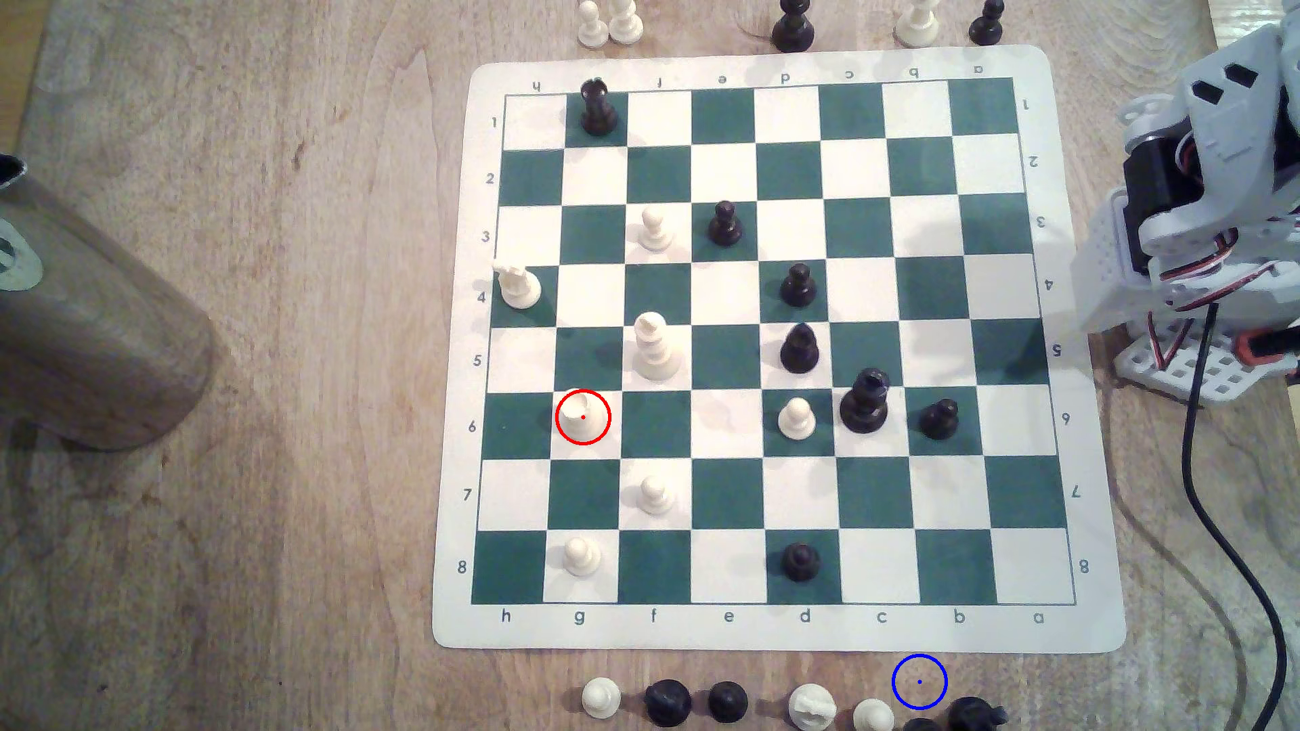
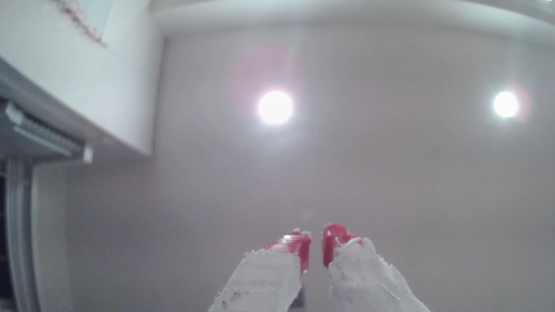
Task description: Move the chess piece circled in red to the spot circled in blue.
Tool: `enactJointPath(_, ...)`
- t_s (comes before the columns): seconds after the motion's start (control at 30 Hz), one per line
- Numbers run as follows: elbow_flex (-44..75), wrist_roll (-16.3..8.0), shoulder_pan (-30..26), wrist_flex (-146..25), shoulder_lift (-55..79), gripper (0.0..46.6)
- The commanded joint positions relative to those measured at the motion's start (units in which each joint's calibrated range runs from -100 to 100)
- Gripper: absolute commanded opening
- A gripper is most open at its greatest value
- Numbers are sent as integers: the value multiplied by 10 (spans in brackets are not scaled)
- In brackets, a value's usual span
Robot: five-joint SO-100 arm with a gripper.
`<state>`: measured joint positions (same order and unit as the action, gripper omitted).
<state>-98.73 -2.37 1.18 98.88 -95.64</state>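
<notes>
The chess piece (image 1: 582, 416), a stubby cream piece with a flat rimmed top, stands inside the red ring on square g6 of the green-and-white board (image 1: 774, 636). The spot (image 1: 919, 681), a blue ring with a centre dot, lies on bare wood just below the board's near edge, under the line between the b and c files. My arm (image 1: 1210, 211) is folded up at the exterior view's right, off the board and far from both. In the wrist view my gripper (image 2: 316, 237) points up at a ceiling, its red-tipped fingers (image 2: 292, 244) nearly together with nothing between them.
A tall cream piece (image 1: 654, 348) stands one square diagonally from the circled piece. A cream pawn (image 1: 872, 715) and black pieces (image 1: 974, 713) sit close beside the blue ring. A black cable (image 1: 1196, 478) runs down the right. A wooden cylinder (image 1: 91, 330) lies at the left.
</notes>
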Motion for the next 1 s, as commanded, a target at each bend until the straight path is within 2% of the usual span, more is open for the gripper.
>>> enactJointPath(0.0, -12, 1, -7, -3, -2, 27)
enactJointPath(0.13, 26, 1, -43, -163, -1, 27)
enactJointPath(0.23, 129, 1, -54, -393, -1, 26)
enactJointPath(0.47, 282, -1, -55, -769, 0, 26)
enactJointPath(0.5, 327, -2, -47, -895, 0, 26)
enactJointPath(0.57, 370, -3, -34, -1015, 0, 26)
enactJointPath(0.7, 406, -3, -15, -1203, 0, 26)
enactJointPath(0.8, 403, -3, -17, -1250, 0, 22)
enactJointPath(0.97, 418, 0, -22, -1420, 0, 5)
